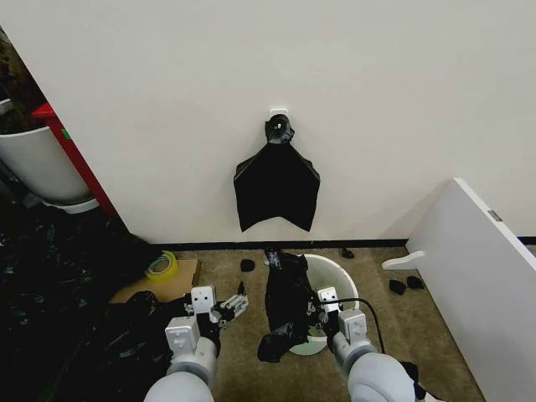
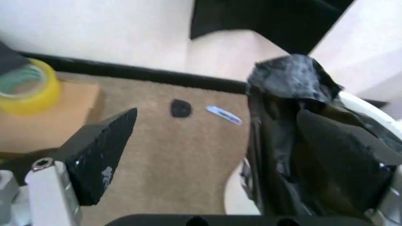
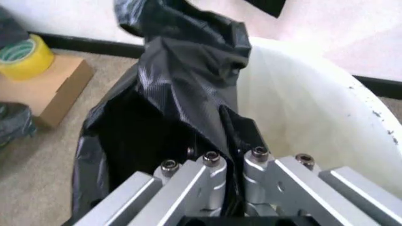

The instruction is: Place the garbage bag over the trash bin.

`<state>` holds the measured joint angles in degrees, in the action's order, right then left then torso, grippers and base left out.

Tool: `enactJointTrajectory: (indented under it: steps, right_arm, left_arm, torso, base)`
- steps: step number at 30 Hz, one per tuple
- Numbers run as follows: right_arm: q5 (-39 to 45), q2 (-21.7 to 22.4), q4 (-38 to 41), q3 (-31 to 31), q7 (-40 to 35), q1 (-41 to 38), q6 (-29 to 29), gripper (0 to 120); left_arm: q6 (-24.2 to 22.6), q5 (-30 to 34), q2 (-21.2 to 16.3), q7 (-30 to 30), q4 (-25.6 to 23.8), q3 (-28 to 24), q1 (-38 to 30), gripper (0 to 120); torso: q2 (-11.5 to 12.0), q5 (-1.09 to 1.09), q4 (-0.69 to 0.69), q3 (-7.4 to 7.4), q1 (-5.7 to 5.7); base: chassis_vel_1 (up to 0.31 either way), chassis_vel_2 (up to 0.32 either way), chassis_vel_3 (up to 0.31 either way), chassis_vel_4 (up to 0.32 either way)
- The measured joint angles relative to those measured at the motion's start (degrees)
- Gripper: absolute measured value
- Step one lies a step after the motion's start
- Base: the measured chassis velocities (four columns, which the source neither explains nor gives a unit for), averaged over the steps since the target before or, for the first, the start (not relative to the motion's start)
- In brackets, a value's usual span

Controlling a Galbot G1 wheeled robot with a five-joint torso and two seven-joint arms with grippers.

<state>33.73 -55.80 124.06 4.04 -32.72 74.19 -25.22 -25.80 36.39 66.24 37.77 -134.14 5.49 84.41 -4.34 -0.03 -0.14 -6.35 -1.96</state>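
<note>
Here the floor (image 1: 419, 322) was a short-pile tan carpet, bounded by a plain pale wall with a black skirting strip. Going left to right in the head view: a wide heap of glossy black plastic (image 1: 50, 276) lay at the far left, beside a flat brown cardboard box (image 1: 180, 276) carrying a roll of yellow tape (image 1: 161, 265).

The left gripper (image 1: 228, 307) hovered above bare carpet, just left of the garbage bag and apart from it. In the left wrist view its jaws stood spread wide, with both black wedge-shaped fingers (image 2: 103, 150) visible and nothing held between them.

The garbage bag (image 1: 286, 301) was thin, glossy, heavily wrinkled black film. It stood bunched in a tall column against the left side of the trash bin (image 1: 339, 276), draped over that part of the rim, with its lower end crumpled on the carpet. The trash bin was a round, smooth white plastic bucket, its mouth mostly uncovered.

The right gripper (image 1: 328, 308) sat at the near rim of the bin. In the right wrist view its metal jaws (image 3: 232, 160) were pressed together, pinching a fold of the bag film.

On the wall above, a flat black fan-shaped sheet (image 1: 276, 188) hung from a knotted neck. At the far right, a white panel (image 1: 481, 285) leaned near the wall.
</note>
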Motion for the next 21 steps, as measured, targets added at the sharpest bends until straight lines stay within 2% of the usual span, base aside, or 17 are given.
enactJointTrajectory:
  steps: [8,13,21]
  right_arm:
    - [0.6,0.5,-1.3,-1.5,-1.1,0.9,1.1,0]
    - [-3.1,1.0,-2.5,-2.6,-1.7,2.5,3.0,0]
    - [-8.5,1.0,-2.7,-3.0,-1.6,5.6,5.1,0]
  left_arm:
    - [-2.6,2.8,-0.5,-0.8,2.7,-0.2,-3.1,100]
    - [-4.4,3.5,-0.4,-2.1,3.6,-0.8,-5.1,100]
    - [-9.4,12.3,0.4,-4.0,6.9,-2.4,-10.2,100]
  torso:
    - [0.0,0.00,0.00,0.00,0.00]
    - [0.0,0.00,0.00,0.00,0.00]
    - [0.0,0.01,0.00,0.00,0.00]
  base:
    - [0.000,0.000,0.000,0.000]
    - [0.000,0.000,0.000,0.000]
    - [0.000,0.000,0.000,0.000]
